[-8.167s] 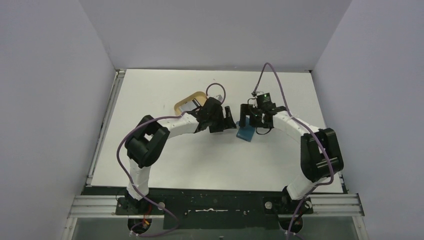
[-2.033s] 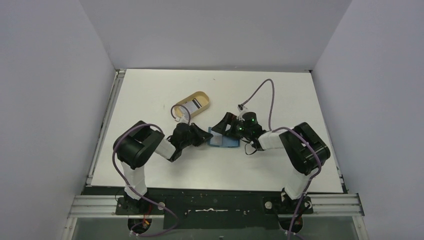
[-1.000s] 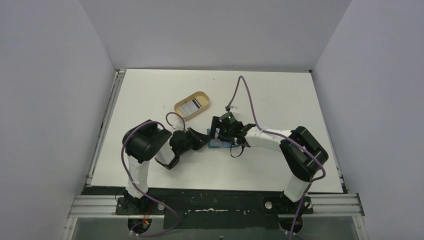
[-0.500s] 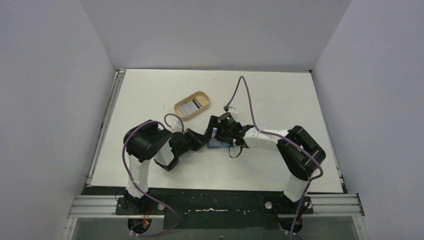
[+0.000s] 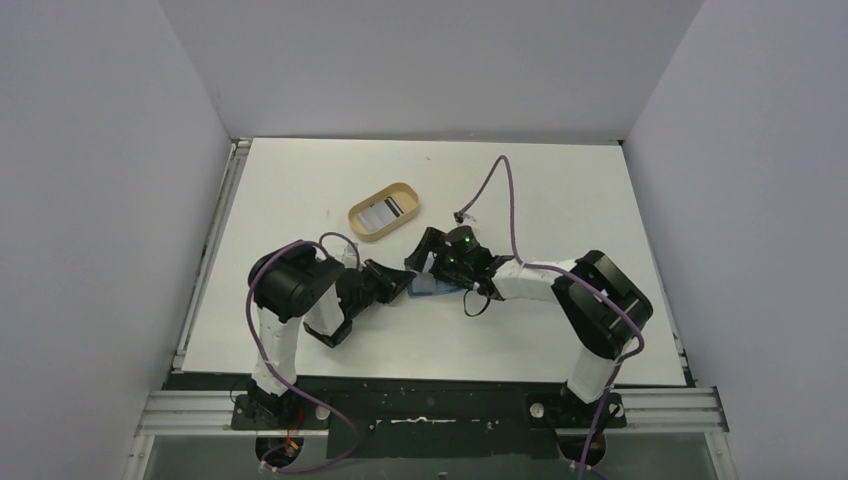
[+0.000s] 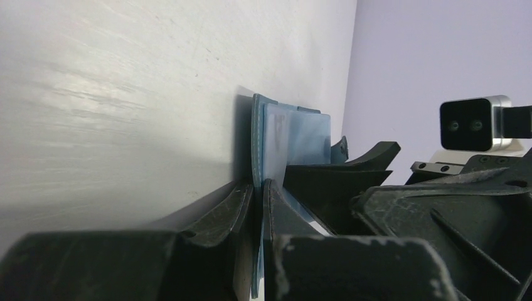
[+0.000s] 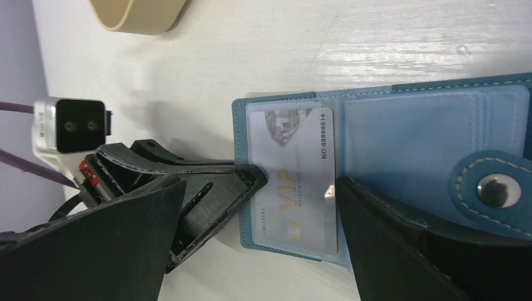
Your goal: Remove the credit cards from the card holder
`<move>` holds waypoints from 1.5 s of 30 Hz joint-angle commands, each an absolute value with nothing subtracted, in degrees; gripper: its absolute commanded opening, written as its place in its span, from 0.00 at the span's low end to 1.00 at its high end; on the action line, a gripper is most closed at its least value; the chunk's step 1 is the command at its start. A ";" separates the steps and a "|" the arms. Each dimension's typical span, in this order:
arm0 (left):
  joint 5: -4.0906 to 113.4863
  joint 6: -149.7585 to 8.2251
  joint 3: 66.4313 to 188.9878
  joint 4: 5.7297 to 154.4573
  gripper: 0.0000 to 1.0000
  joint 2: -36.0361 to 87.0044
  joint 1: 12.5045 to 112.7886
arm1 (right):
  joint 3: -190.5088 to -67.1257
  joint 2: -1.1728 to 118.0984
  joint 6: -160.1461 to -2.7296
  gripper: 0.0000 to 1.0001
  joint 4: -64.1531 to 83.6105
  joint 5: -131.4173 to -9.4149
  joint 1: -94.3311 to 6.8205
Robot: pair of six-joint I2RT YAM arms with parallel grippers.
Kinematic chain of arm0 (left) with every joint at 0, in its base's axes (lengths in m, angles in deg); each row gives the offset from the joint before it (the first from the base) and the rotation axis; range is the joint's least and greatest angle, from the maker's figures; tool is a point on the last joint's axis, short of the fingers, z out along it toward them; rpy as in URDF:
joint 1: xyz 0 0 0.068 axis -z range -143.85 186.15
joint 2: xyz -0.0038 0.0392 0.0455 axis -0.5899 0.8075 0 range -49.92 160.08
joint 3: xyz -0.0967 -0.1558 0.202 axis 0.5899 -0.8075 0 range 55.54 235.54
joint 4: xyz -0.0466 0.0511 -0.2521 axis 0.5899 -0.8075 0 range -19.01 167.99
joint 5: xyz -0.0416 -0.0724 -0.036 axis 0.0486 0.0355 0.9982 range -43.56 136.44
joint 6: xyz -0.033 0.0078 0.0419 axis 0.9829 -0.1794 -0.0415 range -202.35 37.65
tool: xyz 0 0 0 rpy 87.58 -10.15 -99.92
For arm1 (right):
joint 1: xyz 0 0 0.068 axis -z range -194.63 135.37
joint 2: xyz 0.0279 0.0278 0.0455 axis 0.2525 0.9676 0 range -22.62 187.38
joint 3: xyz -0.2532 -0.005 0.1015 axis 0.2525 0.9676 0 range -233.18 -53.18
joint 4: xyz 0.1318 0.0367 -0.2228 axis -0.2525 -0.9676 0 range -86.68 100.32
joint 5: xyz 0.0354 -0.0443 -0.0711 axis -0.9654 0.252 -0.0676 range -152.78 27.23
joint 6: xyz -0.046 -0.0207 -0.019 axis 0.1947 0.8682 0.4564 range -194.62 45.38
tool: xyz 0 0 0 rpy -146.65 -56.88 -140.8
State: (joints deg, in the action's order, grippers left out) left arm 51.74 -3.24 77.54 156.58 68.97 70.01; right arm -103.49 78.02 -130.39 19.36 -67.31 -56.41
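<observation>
The left pincer (image 6: 258,199) was clenched on the near edge of the card holder (image 6: 293,133). Its two fingers were pressed together with the teal edge between them, low over the bench (image 5: 560,190). In the right wrist view, the tip of this pincer met the outer edge of the holder's left panel.

The right pincer (image 5: 428,265) was released, with its jaws spread wide. It hung above the open card holder, one finger (image 7: 94,251) on the left pincer's side and the other finger (image 7: 408,251) over the middle pocket. Whether either finger touched the holder could not be determined.

The card holder lay open and flat on the bench, between the two pincers, with its light blue pockets facing up. A whitish VIP card (image 7: 292,182) sat inside the clear pocket of the left panel, fully within the holder. The snap tab (image 7: 495,188) lay folded over the inner face, just beside the right pincer's finger.

An oval tan tray (image 5: 358,220) stood on the bench beyond the left pincer, apart from the holder. A striped card (image 5: 384,210) lay flat inside the tray.
</observation>
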 commanded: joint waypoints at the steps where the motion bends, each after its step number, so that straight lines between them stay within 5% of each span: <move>1: 50.16 -6.96 74.67 143.39 0.00 74.04 70.27 | -96.97 82.37 -139.61 0.95 39.21 -84.97 -58.35; 9: 52.09 -6.11 74.70 148.74 0.00 76.71 69.73 | -93.53 83.04 -142.88 0.89 58.39 -91.92 -57.88; 21: 55.14 -6.53 75.43 150.55 0.00 77.95 68.52 | -91.90 93.19 -155.33 0.56 86.22 -99.49 -57.96; 35: 58.52 -6.44 75.74 158.06 0.00 79.32 66.83 | -99.67 81.05 -127.59 0.74 27.17 -86.35 -61.48; 42: 59.24 -4.86 76.23 157.97 0.00 78.80 66.82 | -103.03 81.95 -125.78 0.77 16.86 -81.29 -63.68; 45: 59.76 -4.09 76.77 157.97 0.00 78.60 66.95 | -101.14 81.60 -128.45 0.77 24.59 -83.99 -63.84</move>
State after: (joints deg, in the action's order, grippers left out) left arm 53.70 0.11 75.94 167.46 73.93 64.51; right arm -103.22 80.97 -124.29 27.34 -71.79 -58.51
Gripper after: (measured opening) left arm 0.034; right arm 0.768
